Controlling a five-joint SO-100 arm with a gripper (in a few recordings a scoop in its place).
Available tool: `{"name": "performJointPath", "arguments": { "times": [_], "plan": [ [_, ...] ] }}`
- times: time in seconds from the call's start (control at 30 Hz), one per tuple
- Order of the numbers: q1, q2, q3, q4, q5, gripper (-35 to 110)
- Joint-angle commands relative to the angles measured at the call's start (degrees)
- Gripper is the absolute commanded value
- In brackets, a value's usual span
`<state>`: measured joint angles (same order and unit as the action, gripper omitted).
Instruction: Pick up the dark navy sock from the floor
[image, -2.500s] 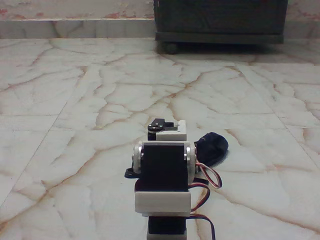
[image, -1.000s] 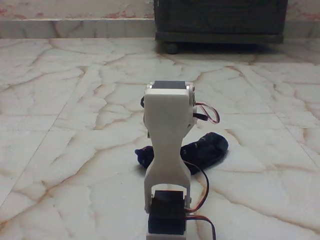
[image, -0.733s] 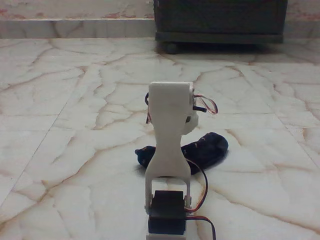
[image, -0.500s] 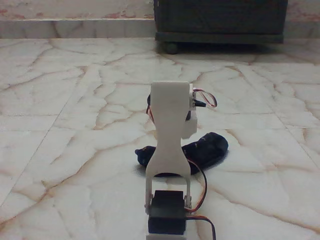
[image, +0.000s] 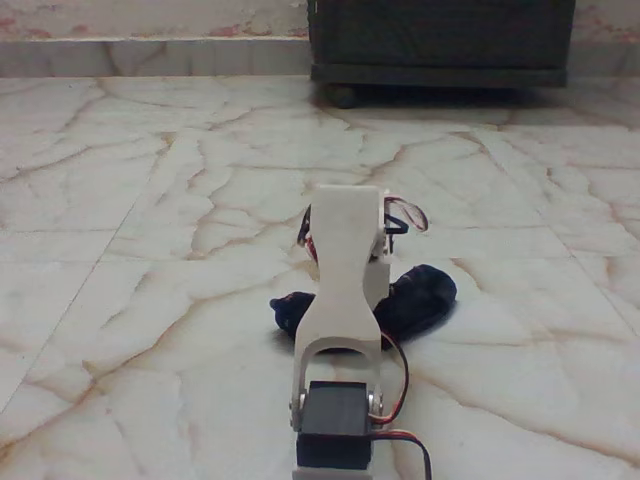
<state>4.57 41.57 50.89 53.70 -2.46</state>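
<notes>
The shiny cream-white marble floor with reddish-brown veins spreads from near to far. At the far right stands a dark wooden cabinet on a round foot. Near the middle, the white plastic robot arm rises from a black motor block at the near edge and leans away. Red and dark wires loop on its right side. The small, soft, dark navy sock lies flat on the floor just behind the arm, poking out on both sides, more to the right. The arm hides the hand, so I cannot tell if it is wide or narrow.
</notes>
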Motion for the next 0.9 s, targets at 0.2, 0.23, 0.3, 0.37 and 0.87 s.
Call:
{"name": "performJointPath", "arguments": {
  "times": [0.2,0.23,0.3,0.37,0.87],
  "plan": [
    [-2.46,-6.5,-5.71,-2.37,1.14,11],
    [-2.55,-8.17,-7.12,-2.64,0.97,11],
    [-2.9,-9.32,-7.21,-5.19,0.7,11],
    [-2.37,-12.74,-9.05,-6.24,-0.97,11],
    [-0.26,-16.7,0.09,-28.48,-13.8,1]
  ]
}}
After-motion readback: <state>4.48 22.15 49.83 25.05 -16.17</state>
